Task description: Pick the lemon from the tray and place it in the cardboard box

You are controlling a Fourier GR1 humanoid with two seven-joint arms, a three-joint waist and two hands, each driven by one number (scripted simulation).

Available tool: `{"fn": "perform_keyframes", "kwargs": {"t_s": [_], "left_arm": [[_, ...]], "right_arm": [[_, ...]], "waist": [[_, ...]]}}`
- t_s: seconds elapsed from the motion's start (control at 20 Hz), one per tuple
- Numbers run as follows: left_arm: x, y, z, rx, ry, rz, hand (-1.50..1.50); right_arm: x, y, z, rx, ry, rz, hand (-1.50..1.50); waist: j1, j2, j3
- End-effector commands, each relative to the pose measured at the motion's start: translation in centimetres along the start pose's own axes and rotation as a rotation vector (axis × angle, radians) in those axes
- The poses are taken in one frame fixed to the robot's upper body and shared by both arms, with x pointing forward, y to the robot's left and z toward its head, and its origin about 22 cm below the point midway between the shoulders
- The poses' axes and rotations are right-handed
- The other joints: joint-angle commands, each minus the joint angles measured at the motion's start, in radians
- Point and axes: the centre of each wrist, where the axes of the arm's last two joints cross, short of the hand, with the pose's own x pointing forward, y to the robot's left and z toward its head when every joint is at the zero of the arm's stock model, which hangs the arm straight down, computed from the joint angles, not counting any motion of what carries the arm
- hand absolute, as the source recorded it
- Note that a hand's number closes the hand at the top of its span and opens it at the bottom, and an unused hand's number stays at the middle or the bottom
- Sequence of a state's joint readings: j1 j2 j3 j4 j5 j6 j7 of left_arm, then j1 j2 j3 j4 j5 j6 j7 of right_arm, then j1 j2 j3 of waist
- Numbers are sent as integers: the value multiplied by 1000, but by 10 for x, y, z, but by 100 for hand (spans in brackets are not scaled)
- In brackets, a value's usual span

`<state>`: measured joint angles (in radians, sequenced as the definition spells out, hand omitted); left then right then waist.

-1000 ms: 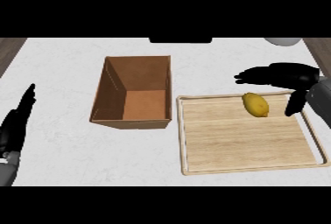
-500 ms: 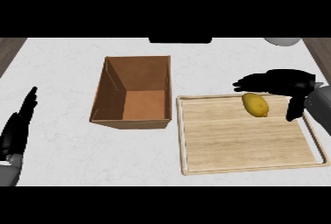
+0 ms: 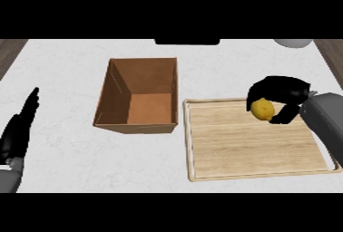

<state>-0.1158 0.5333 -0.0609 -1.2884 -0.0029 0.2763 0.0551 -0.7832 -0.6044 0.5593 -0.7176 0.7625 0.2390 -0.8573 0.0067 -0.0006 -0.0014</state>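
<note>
Fingers of the right hand [image 3: 281, 93] curl round the lemon [image 3: 262, 109] near the tray's [image 3: 254, 174] top edge. Left hand [image 3: 19, 131] rests open, far from the box [image 3: 139, 96].

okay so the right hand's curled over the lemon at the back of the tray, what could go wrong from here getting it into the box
The right hand hides part of the lemon, so how well it is held cannot be seen; it might slip and roll across the tray. On the way left, the lemon could clip the near wall of the cardboard box, which stands close to the tray. The left hand rests far off.
</note>
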Motion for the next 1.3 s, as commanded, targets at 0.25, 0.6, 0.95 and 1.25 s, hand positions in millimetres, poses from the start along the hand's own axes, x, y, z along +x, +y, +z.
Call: {"fn": "perform_keyframes", "kwargs": {"t_s": [0.25, 0.6, 0.95, 1.25], "left_arm": [[-7, -1, 13, 3, -7, 3, 0], [-34, 21, 17, 90, 118, -15, 0], [-46, 32, 25, 123, 165, -42, 0], [-47, 37, 25, 120, 160, -47, 0]], "right_arm": [[-9, 6, 1, -198, -5, 76, 150], [-14, 109, 26, -320, 770, -349, 150], [1, 104, 1, -558, 1044, -336, 150], [39, 36, -59, -840, 976, -195, 150]], "waist": [[5, 2, 2], [-188, -60, -6], [-211, -96, -16], [-170, -97, -17]]}}
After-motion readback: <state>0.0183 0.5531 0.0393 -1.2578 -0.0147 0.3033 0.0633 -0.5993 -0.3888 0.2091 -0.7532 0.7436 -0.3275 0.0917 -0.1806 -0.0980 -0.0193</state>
